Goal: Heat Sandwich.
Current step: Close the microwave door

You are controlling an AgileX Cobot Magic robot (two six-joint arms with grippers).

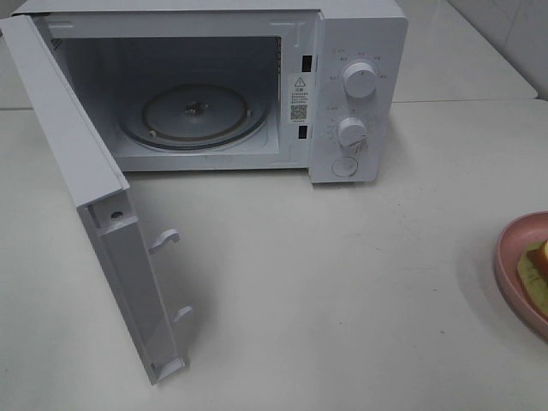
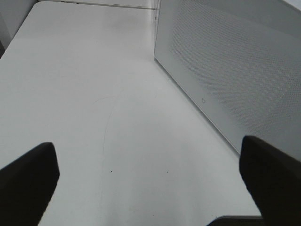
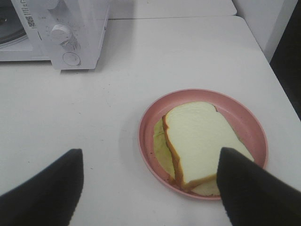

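The sandwich, pale bread with an orange-brown crust, lies on a round pink plate in the right wrist view. My right gripper hovers just short of it, open and empty, and one dark finger overlaps the sandwich's near corner in the picture. In the high view only a sliver of the sandwich and plate shows at the right edge. The microwave stands at the back with its door swung open. My left gripper is open over bare table. Neither gripper shows in the high view.
Inside the microwave the glass turntable carries nothing. The open door juts forward on the left, with two latch hooks on its edge. A white dotted panel of the microwave rises close beside my left gripper. Two knobs sit on the control panel.
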